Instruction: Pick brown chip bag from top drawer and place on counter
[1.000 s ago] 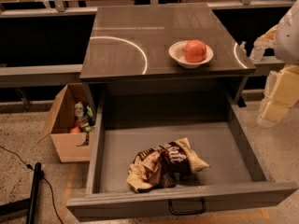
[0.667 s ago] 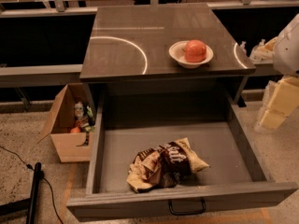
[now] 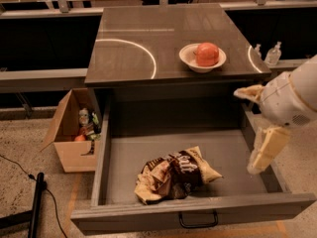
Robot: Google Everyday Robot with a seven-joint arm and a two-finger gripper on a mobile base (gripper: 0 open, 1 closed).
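Brown chip bag (image 3: 176,178) lies crumpled in the open top drawer (image 3: 148,152), near its front; a white bowl (image 3: 190,58) on the tabletop (image 3: 129,38) holds a red fruit (image 3: 207,53). The claw (image 3: 266,145), holding nothing, its opening unclear, has dropped toward the drawer's right wall.

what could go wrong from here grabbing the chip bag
The white end effector hangs over the right wall of the grey top drawer, apart from the crumpled brown foil chip bag; lowering there could strike the wall. The white bowl on the glossy dark counter might get knocked during placement.
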